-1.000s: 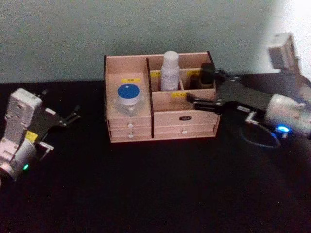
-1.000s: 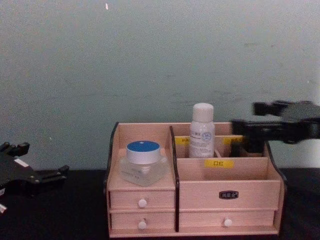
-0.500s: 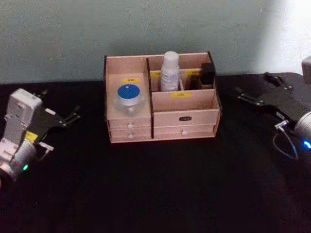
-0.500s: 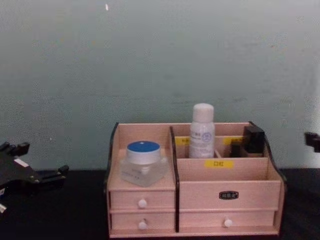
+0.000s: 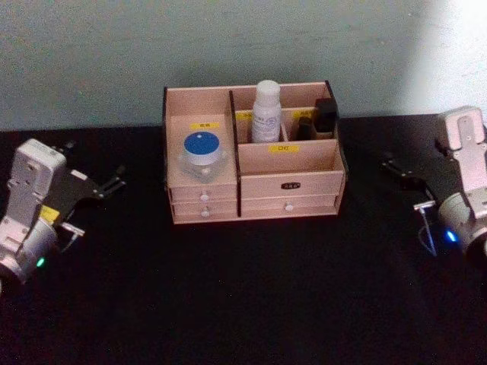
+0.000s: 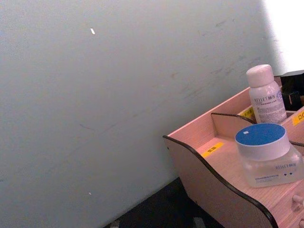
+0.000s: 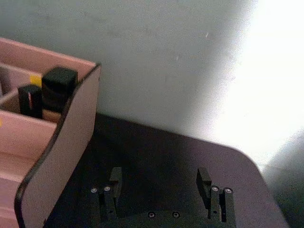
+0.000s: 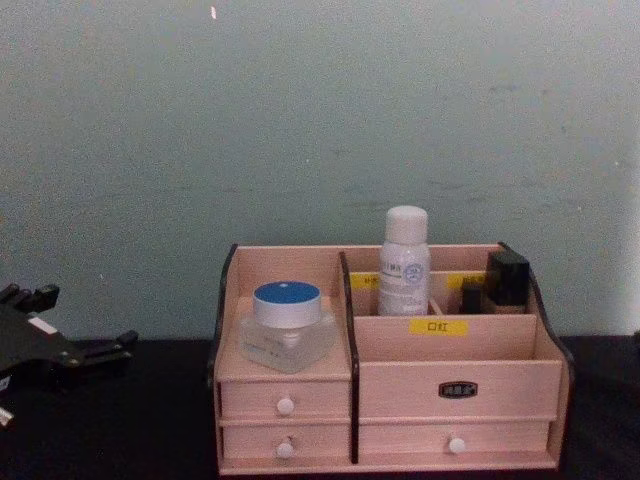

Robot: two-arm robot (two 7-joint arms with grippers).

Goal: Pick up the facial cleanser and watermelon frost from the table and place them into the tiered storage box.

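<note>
The tiered storage box (image 5: 251,194) stands at the back middle of the black table (image 5: 251,304), against the wall. Judging from how things lie, both items look already placed, so the step in hand is pulling clear; doing it well means keeping each arm low and well apart from the box so that nothing inside gets knocked.

On the left, the left gripper (image 5: 106,186) rests over the table, fingers spread and holding nothing. In the box's left compartment sits a clear jar with a blue lid (image 5: 202,152). In the back middle compartment a white bottle (image 5: 266,112) stands upright, and in the back right compartment two small dark items (image 5: 319,118) stand close together; which is the watermelon frost I cannot tell. The front right compartment looks empty, and the drawers are shut.

On the right, the right gripper (image 7: 159,183) hangs beside the box's end wall, jaws apart and empty.
</note>
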